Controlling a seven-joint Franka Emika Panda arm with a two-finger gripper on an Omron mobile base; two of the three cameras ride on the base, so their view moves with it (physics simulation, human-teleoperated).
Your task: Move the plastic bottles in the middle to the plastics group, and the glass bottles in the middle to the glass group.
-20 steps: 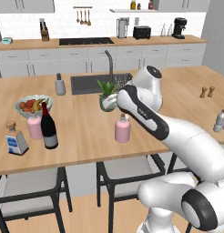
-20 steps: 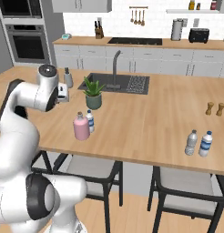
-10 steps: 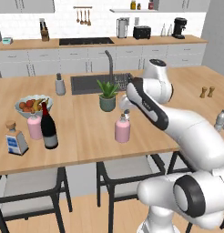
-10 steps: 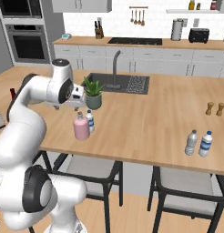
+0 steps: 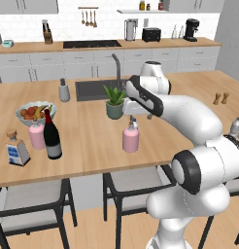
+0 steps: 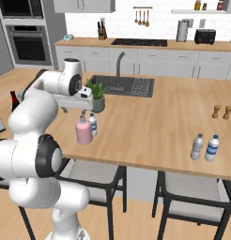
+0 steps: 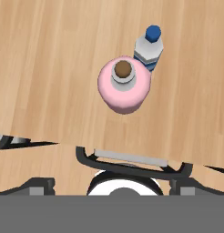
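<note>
— Where has the arm got to?

— Over the last second it shifted slightly rightward over the counter (image 5: 92,141); the gripper (image 5: 133,118) now hangs just above the middle pink bottle (image 5: 130,138), pointing straight down at its grey cap.

— Are the fingers spread or pressed together?

— Spread; in the hand view the tips are well apart at the bottom.

— And the things to sort?

— The pink bottle stands near the near edge, with the small water bottle (image 6: 92,124) touching or just beside it on the far side. The wine bottle (image 5: 52,136) already stands far left with the glass group — the other pink bottle (image 5: 36,136) and the cork-stoppered bottle (image 5: 15,149), beside the fruit bowl (image 5: 35,113). The plastics group (image 6: 205,147) waits well apart at the right end, near the shakers (image 6: 221,111).

— So what does the shift mean?

— Probably that the wine bottle is done and the pink one is next; a descent onto its neck seems the step ahead, and the neighbouring water bottle could get knocked.
</note>
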